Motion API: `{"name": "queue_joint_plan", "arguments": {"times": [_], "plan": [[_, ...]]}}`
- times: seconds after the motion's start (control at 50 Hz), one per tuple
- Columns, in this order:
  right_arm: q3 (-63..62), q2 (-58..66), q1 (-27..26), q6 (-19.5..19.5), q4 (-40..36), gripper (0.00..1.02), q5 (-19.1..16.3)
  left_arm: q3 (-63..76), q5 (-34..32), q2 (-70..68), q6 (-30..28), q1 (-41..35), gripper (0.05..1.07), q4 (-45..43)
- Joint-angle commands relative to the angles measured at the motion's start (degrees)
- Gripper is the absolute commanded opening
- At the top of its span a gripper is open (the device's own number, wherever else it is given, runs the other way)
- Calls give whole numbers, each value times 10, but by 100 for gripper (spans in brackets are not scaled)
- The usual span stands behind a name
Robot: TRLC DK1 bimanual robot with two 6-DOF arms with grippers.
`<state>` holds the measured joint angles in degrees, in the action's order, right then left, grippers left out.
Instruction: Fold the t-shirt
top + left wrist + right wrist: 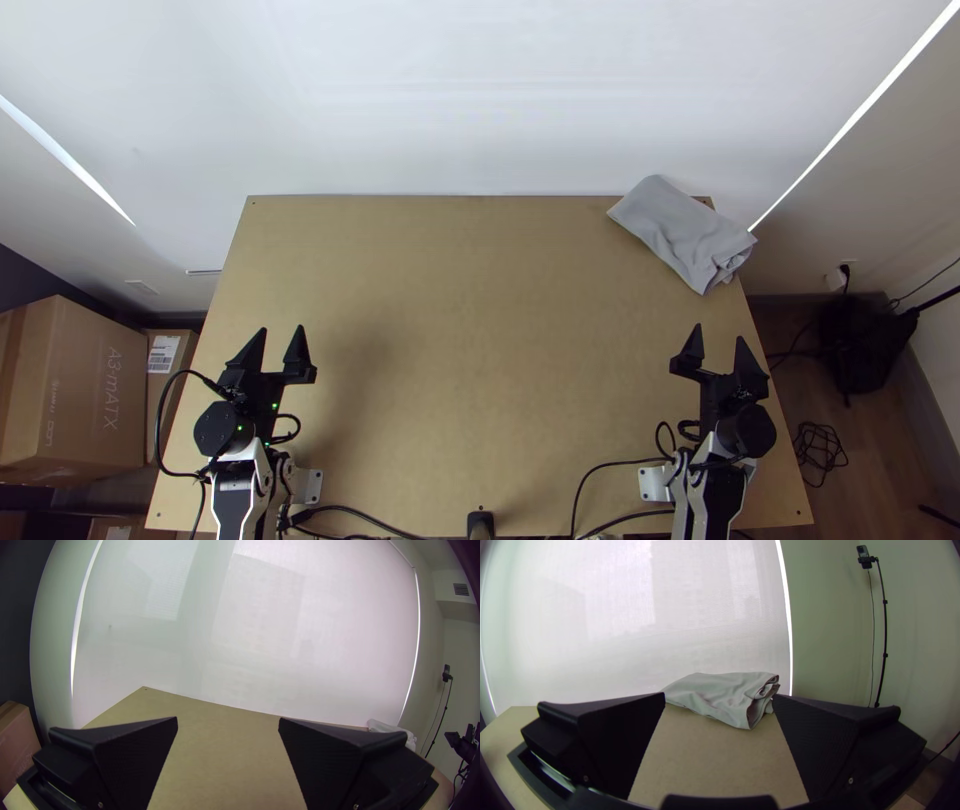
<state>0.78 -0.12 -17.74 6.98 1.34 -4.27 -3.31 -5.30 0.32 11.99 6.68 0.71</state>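
Observation:
The light grey t-shirt (pixel 682 232) lies as a folded, slightly crumpled bundle at the table's far right corner, partly over the edge. In the right wrist view the t-shirt (pixel 720 695) shows layered, rolled folds at one end. My left gripper (pixel 281 345) stands open over the table's left side, far from the cloth; in its wrist view the left gripper (pixel 228 722) has nothing between its fingers. My right gripper (pixel 718 340) is open and apart from the cloth, on the near side of it; the right gripper (pixel 719 697) holds nothing in its wrist view.
Bare tabletop (pixel 470 330) stretches between the two arms and up to the far edge. Black cables (pixel 600 490) run along the near edge by the arm bases. Cardboard boxes (pixel 75 390) stand beside the table at the left, a black bag (pixel 862 345) at the right.

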Motion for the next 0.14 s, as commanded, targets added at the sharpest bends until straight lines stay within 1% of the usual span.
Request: {"name": "queue_joint_plan", "arguments": {"times": [0.0,0.12], "plan": [[-4,-1,3,-7,-9,99,5,22,1,-3,9,-3,103,1],[-4,-1,3,-7,-9,99,5,22,1,-3,9,-3,103,1]]}}
